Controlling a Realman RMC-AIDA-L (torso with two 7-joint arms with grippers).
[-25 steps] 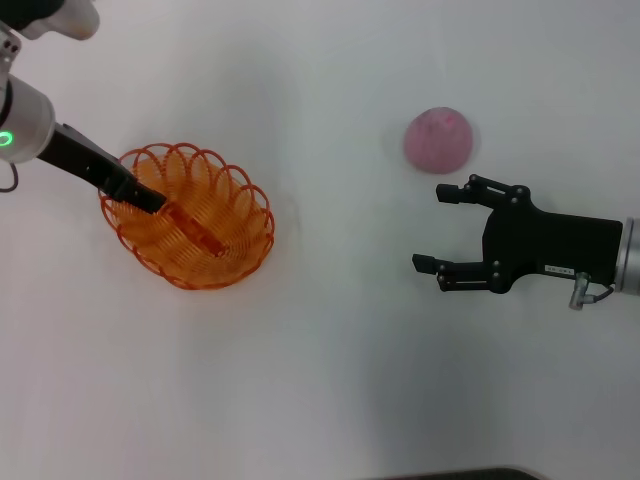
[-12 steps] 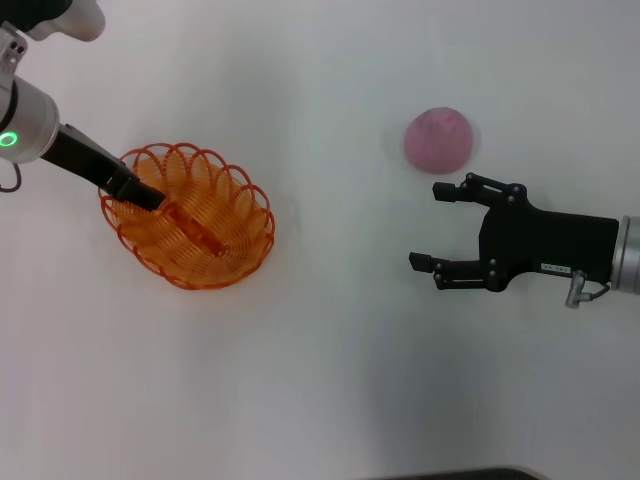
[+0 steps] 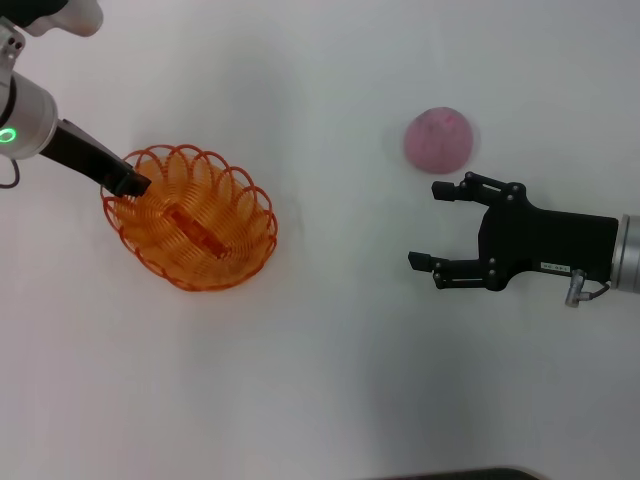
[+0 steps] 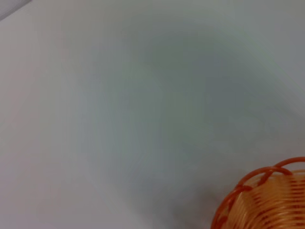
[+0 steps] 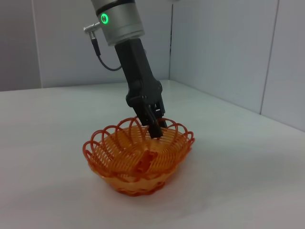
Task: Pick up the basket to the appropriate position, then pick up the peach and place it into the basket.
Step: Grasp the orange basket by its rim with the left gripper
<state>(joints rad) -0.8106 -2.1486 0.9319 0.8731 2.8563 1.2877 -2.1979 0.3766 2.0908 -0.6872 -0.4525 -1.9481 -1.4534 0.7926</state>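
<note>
The orange wire basket sits on the white table at the left; it also shows in the right wrist view, and part of its rim shows in the left wrist view. My left gripper is at the basket's far-left rim, its fingertips down inside the basket in the right wrist view, slightly open and holding nothing. The pink peach lies on the table at the right. My right gripper is open and empty, just in front of the peach and apart from it.
The white table spreads between the basket and the peach. Grey walls stand behind the table in the right wrist view. A dark edge shows at the table's front.
My left gripper has drawn back in the basket towards its rim. The basket has settled slightly to the right. My right gripper has hardly moved.
</note>
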